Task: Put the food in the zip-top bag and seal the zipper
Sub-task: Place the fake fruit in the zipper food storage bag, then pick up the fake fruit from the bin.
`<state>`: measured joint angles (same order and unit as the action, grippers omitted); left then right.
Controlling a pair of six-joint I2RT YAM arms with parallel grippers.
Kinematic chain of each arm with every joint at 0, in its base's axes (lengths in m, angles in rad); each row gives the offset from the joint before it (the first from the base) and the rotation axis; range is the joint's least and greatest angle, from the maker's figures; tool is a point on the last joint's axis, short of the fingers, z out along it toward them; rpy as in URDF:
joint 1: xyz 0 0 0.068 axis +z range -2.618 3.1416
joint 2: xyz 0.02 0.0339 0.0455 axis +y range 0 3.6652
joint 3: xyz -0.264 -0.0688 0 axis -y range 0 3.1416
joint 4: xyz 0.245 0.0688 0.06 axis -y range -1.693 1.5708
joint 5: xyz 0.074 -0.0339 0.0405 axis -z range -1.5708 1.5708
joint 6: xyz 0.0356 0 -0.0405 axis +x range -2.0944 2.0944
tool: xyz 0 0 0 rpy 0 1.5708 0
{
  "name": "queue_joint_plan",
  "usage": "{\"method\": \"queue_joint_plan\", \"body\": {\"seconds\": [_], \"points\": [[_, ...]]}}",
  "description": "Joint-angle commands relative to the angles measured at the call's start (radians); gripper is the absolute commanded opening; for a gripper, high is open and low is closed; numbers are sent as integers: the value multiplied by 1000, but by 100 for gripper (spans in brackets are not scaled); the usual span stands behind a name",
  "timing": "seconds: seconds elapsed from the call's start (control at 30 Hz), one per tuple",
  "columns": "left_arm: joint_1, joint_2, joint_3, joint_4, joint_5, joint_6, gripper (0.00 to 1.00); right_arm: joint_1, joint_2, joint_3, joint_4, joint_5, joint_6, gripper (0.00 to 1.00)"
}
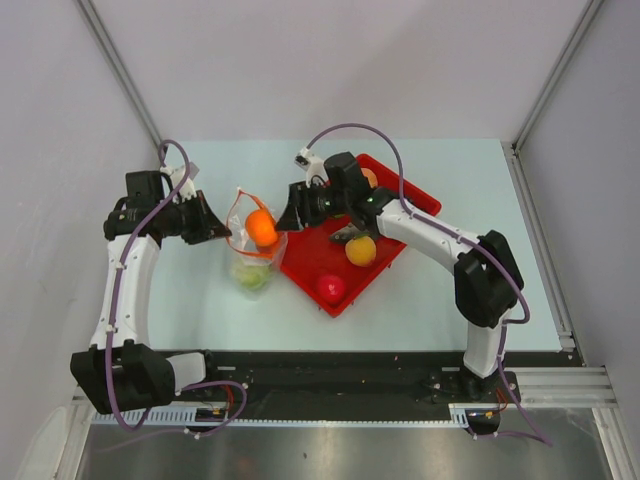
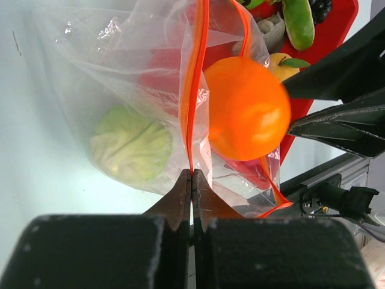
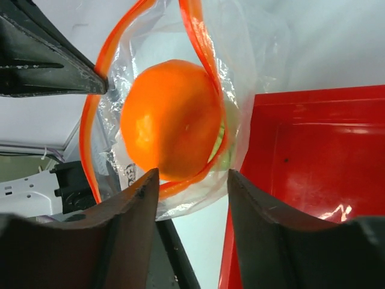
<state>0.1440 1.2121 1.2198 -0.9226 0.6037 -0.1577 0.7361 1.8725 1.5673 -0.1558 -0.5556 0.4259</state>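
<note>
The left gripper (image 2: pixel 191 174) is clamped on the zipper (image 2: pixel 196 90) of the zip-top bag (image 2: pixel 120 66). The right gripper (image 3: pixel 192 180) has its fingers apart, and the orange (image 3: pixel 171 120) sits just beyond them in the bag's mouth.

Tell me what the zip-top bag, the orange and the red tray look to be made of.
The zip-top bag: thin clear plastic film, glossy; it crinkles and shows the cabbage through. The orange: probably moulded plastic or rubber, smooth, faint sheen. The red tray: likely rigid plastic, glossy, with bright reflections.
</note>
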Motion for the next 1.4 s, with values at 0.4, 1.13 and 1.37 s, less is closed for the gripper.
{"method": "queue_joint_plan", "body": {"seconds": [0.4,1.13,1.37], "points": [[-6,-37,76,-41,-83,38,0,-1,16,71,78,-102,31,0],[-6,18,69,-19,-110,17,0,-167,135,141,-113,302,-647,100],[-11,20,64,-24,-87,32,0,-182,309,267,-102,358,-700,100]]}}
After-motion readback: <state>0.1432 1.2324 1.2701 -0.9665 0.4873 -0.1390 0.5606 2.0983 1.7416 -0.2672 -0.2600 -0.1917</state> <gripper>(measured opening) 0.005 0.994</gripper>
